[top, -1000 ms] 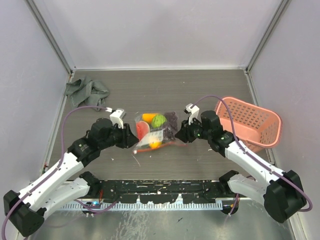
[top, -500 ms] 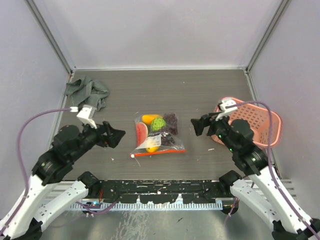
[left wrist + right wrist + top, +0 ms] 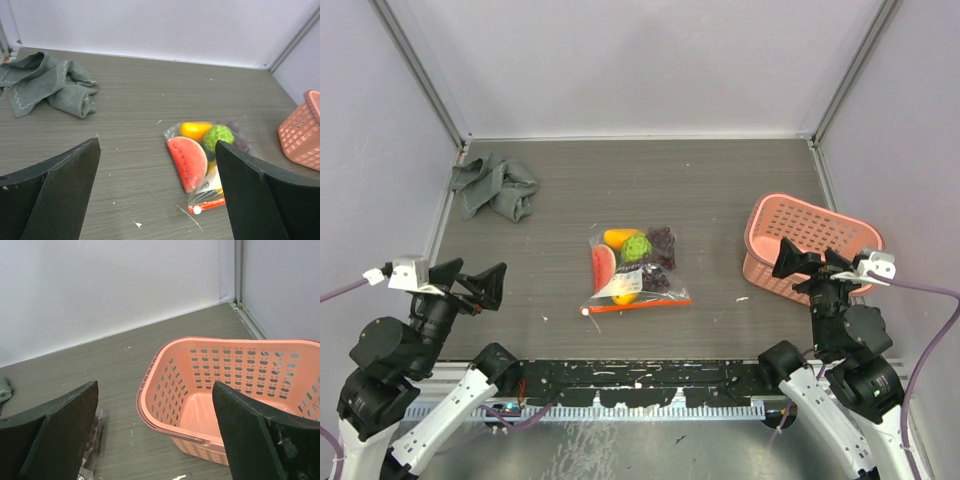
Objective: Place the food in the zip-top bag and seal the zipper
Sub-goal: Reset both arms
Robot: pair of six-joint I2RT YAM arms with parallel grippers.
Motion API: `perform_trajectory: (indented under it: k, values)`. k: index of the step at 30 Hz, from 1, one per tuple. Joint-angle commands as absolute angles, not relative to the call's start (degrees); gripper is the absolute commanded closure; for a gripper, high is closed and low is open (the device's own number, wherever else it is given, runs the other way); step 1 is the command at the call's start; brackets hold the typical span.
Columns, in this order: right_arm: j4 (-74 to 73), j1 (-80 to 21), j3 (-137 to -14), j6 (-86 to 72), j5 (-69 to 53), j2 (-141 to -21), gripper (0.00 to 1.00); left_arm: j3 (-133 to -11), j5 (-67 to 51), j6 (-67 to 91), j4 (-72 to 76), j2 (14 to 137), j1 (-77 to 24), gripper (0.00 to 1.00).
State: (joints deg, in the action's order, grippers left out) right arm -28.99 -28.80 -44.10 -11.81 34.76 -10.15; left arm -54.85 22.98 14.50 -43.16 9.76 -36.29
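Observation:
The zip-top bag lies flat in the middle of the table with the food inside: a red watermelon slice, a bumpy green fruit, dark grapes and an orange piece. Its red-orange zipper runs along the near edge, with the white slider at the left end. My left gripper hangs open, raised, well left of the bag. My right gripper is open over the basket's near side. In the right wrist view only the bag's edge shows.
A pink lattice basket stands at the right, and its inside looks empty. A crumpled grey cloth lies at the back left. Walls close the table on three sides.
Both grippers let go of the bag, opened wide and rose and moved apart, left to the left, right to the right. The bag stays flat on the table.

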Motion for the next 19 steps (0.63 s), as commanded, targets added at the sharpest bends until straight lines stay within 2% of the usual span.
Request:
perform_trajectory:
  k: [1,19]
  values:
    - [-28.58,-28.76,-42.73,-12.59,38.79,-7.4,0.0,-52.47,27.44,12.56,-40.93,8.88,-36.1,0.02]
    - [-28.74,-28.74,-43.33,-11.56,36.51,-7.23,0.0,-49.37,27.21,11.08,-41.22,10.07,-33.91,0.02]
